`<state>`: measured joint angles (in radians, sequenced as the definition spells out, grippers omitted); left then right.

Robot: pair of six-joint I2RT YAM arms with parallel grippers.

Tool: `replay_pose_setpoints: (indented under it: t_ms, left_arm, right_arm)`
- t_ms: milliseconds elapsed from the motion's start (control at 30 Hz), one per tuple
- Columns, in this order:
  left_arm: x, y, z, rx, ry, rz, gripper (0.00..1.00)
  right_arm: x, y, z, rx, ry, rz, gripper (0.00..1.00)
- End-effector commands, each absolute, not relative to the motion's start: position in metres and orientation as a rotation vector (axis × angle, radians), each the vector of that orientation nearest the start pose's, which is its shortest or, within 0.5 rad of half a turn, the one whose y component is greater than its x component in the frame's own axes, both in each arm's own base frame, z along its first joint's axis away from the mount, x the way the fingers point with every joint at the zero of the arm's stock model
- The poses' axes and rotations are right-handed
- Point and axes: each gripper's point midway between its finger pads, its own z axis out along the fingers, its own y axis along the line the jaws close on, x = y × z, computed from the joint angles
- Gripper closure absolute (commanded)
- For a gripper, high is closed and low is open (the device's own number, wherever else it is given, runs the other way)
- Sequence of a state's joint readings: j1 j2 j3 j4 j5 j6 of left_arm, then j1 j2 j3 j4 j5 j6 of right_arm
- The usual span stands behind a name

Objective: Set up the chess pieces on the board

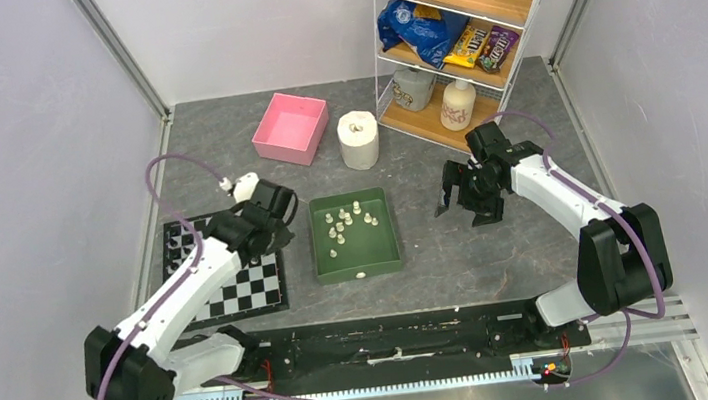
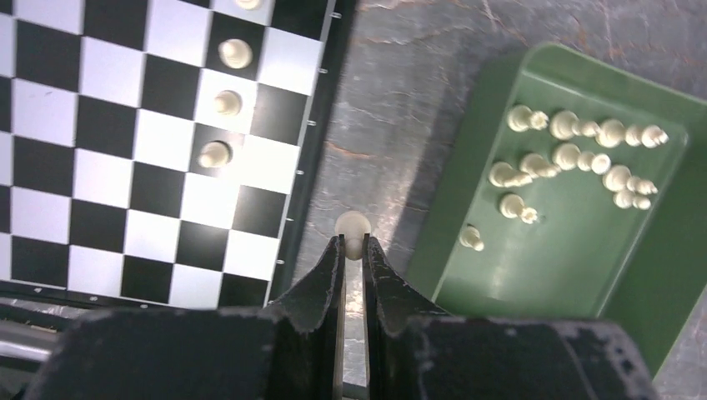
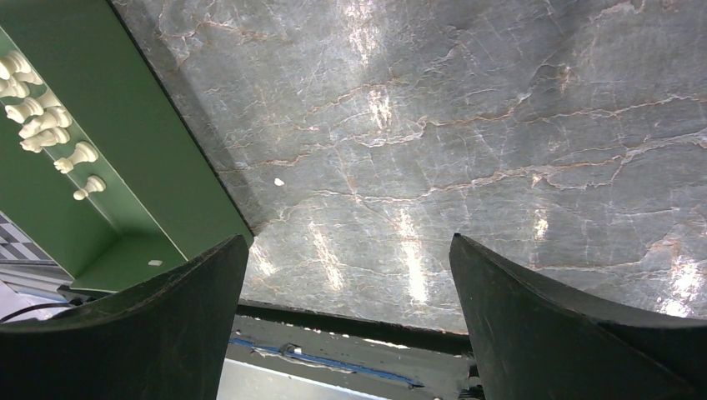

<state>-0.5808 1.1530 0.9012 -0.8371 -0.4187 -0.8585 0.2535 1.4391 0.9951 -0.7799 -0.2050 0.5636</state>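
Left wrist: likely pawn point(image 2: 353, 225) between fingertips point(image 2: 333, 257)

White arms point(image 1: 184, 290), black pincers point(image 1: 461, 206) (purple cables point(image 1: 151, 175))

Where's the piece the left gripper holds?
Left wrist view: the piece, clamped in the left gripper, hangs over bare table between the board and green tray.

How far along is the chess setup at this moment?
Done: at least three standing pieces form a line on the board; a fourth shows at the picture's edge. In hand: the left gripper is shut on the held piece, above the table between board and tray. Left: about a dozen loose pieces in the tray. The right gripper is open, holding nothing.
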Motion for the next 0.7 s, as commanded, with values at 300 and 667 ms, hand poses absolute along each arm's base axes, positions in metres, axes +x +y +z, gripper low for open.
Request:
replay_pose_setpoints:
  t_ms: [300, 667]
  left_arm:
    - [0.214, -0.041, 0.072, -0.913, 2.449, 0.086, 0.98]
    - [0.21, -0.025, 0.054, -0.999, 2.446, 0.121, 0.98]
  right_arm:
    - [0.263, 0.129, 0.087, 0.358, 2.831, 0.491, 0.01]
    - [0.259, 0.127, 0.083, 0.361, 2.84, 0.475, 0.01]
